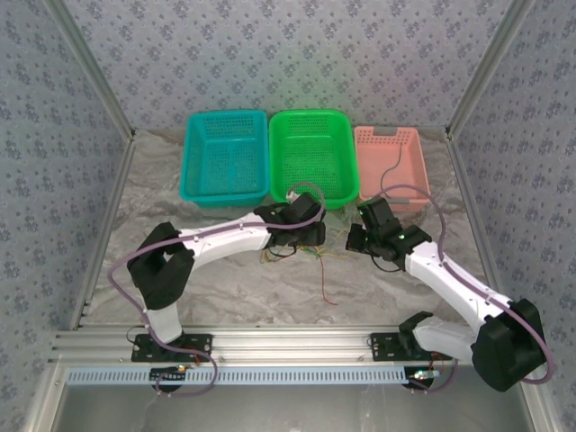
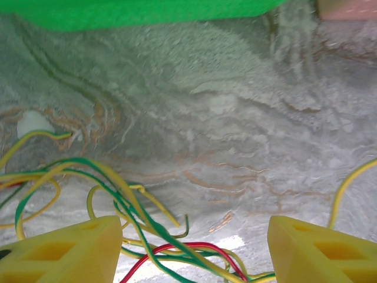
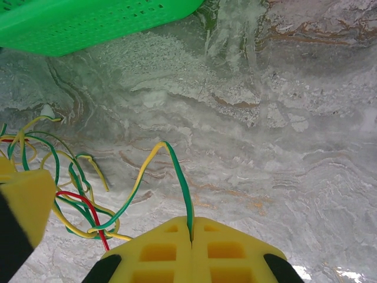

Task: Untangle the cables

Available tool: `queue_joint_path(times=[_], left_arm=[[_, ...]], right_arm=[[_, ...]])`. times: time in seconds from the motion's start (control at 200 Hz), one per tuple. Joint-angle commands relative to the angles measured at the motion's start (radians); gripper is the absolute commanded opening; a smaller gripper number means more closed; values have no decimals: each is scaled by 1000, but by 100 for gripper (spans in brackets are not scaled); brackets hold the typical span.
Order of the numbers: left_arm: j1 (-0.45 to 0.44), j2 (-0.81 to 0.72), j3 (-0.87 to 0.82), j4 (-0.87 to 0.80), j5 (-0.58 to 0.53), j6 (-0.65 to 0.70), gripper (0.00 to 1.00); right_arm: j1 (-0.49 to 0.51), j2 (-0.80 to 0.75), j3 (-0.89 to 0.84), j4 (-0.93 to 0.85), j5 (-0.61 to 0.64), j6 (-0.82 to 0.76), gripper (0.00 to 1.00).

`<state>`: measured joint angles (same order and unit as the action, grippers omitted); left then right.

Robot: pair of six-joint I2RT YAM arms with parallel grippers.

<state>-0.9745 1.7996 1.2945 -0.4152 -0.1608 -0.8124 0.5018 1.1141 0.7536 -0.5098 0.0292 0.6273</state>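
Cables [image 3: 181, 180], one vanishing between right jaws

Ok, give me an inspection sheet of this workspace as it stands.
Surface: flat grey marbled table top throughout.
Job's things: cables tangled between the grippers; red-brown wire trailing nearward; black wire in the pink basket.
Clutter: teal basket, green basket, pink basket along the far edge.
Grippers: left gripper open at the tangle; right gripper shut on a yellow-green wire.
Cables: purple-grey hoses loop along both arms.
Surroundings: patterned walls; metal rail at the near edge.
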Motion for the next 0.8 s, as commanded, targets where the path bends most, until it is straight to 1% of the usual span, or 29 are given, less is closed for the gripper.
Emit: queue_joint_path(times=[0.0, 0.13, 0.21, 0.305, 0.39, 0.41, 0.455, 0.585, 0.799], left_arm=[[8, 3, -22, -21, 3, -97, 66], [18, 3, -40, 10, 8, -150, 65], [33, 12, -52, 51, 19, -168, 58], [53, 29, -74, 102, 45, -194, 40], [62, 28, -99, 136, 41, -211, 23], [65, 24, -105, 140, 35, -214, 17], [67, 8, -121, 137, 10, -222, 0], [79, -105, -208, 103, -108, -236, 0], [150, -314, -401, 61, -170, -225, 0]], right_arm=[[-1, -18, -8, 7, -14, -13, 0], [3, -23, -11, 12, -17, -11, 0], [3, -26, -12, 11, -16, -7, 0], [5, -31, -14, 12, -14, -6, 0], [6, -39, -15, 9, -11, -6, 0], [6, -42, -15, 9, -8, -5, 0], [6, -51, -19, 6, 0, -5, 0], [-28, -97, -1, -38, 54, -8, 0], [-172, -150, 80, -128, 77, -21, 0]])
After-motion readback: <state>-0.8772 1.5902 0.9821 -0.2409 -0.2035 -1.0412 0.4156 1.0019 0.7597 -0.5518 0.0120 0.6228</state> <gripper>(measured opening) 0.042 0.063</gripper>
